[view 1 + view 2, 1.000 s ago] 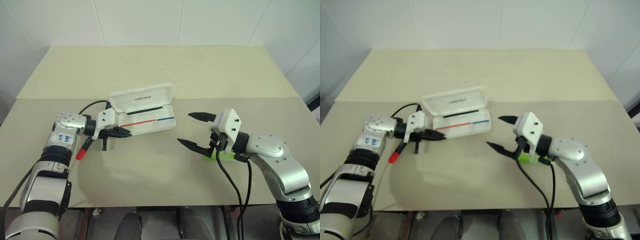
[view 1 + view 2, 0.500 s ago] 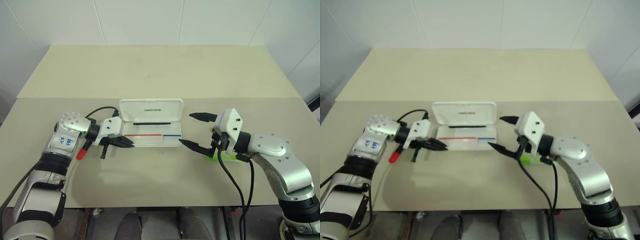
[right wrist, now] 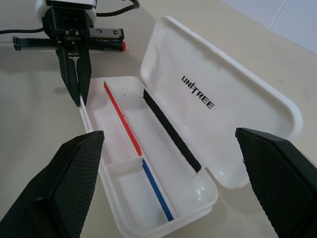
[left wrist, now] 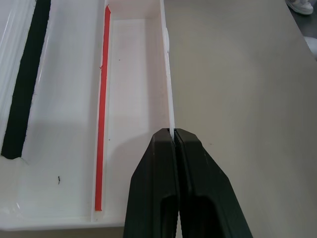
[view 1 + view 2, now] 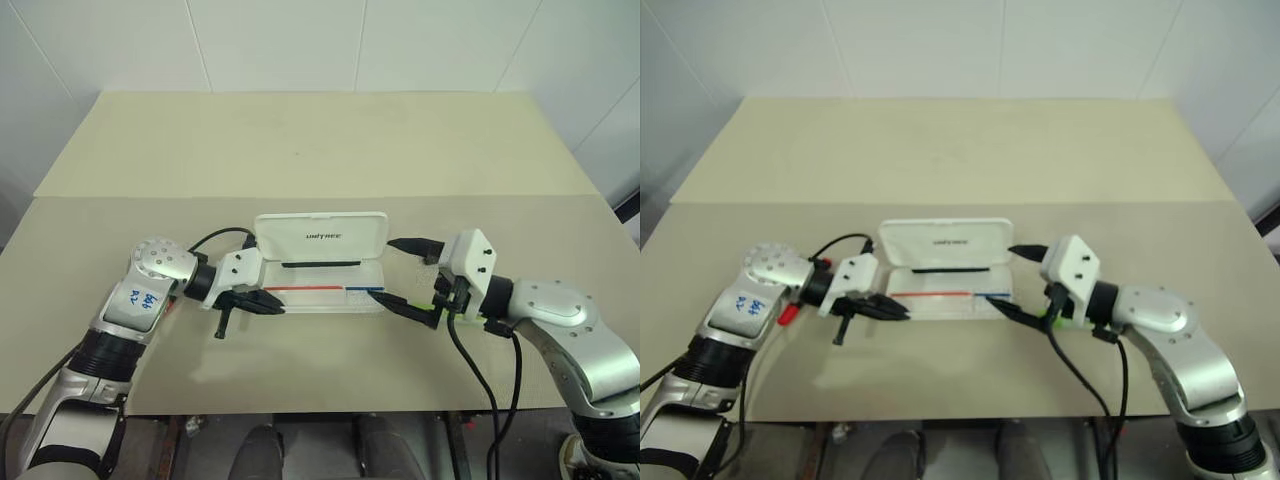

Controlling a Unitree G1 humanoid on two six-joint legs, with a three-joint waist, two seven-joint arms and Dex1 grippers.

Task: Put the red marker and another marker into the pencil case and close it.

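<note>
The left hand [image 5: 272, 305], left of centre in the head views, is pinched shut on the thin front wall of the case [image 5: 318, 270]; the left wrist view shows the two black fingers [image 4: 153, 193] clamped on that white edge at the tray's end. The right hand [image 5: 405, 272], right of centre, is spread wide and holds nothing, its fingers straddling the other end of the case, one near the raised lid and one low by the front corner; whether either touches the plastic I cannot tell. The case sits in the middle of the frame on the bench [image 5: 320, 150], lid standing open towards the far side, and the right wrist view shows its tray bare apart from the red-and-blue line and a dark strip. The red marker [image 5: 788, 314] lies on the bench at the left, mostly hidden behind the left wrist, only its red tip showing. The green marker [image 5: 1052, 318] lies at the right, behind the right hand, a sliver of it visible. So, as I judge it, the case is open and held ready, but neither marker is in it and the closing is yet to do
</note>
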